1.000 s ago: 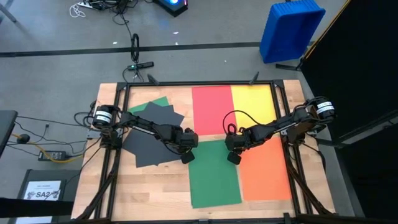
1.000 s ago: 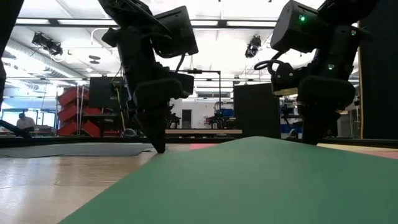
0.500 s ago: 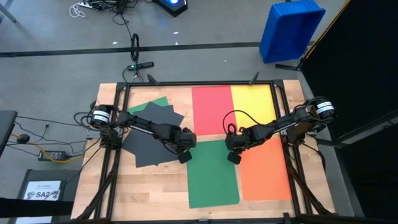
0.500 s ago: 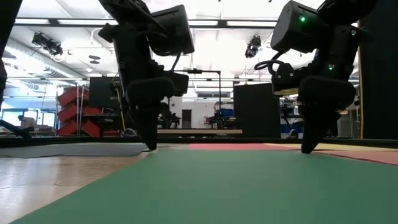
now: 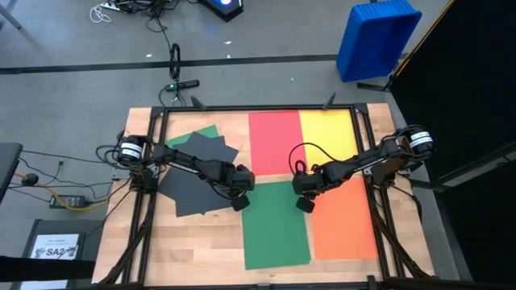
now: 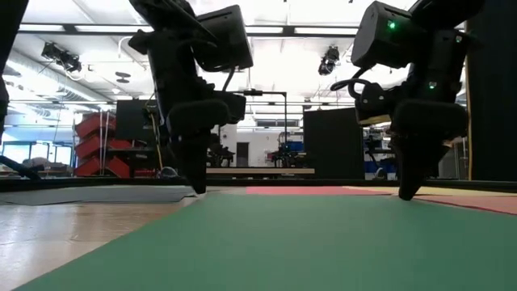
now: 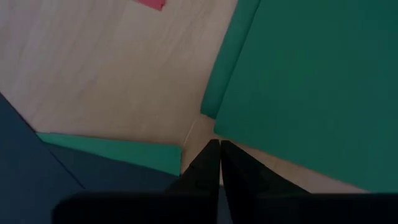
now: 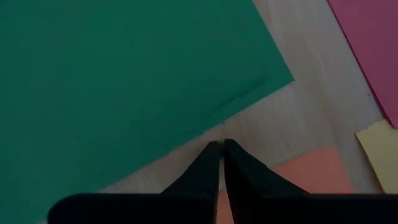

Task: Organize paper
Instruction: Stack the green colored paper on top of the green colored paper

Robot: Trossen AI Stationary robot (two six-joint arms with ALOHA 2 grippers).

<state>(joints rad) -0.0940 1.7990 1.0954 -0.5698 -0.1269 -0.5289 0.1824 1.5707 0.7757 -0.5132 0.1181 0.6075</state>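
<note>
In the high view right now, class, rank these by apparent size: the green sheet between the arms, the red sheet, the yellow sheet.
1. Green paper sheet, clearly largest.
2. Red paper sheet.
3. Yellow paper sheet, close to red, partly covered by the right arm, so unsure.

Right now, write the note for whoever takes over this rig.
Left pincer: shut, empty, tips just above bare wood at the near green sheet's far left corner.
Right pincer: shut, empty, at that sheet's far right corner, by the orange sheet.
Laid flat in a block: red sheet, yellow sheet, green, orange.
Left to do: the dark sheets lie skewed in a loose pile over another green sheet.
</note>
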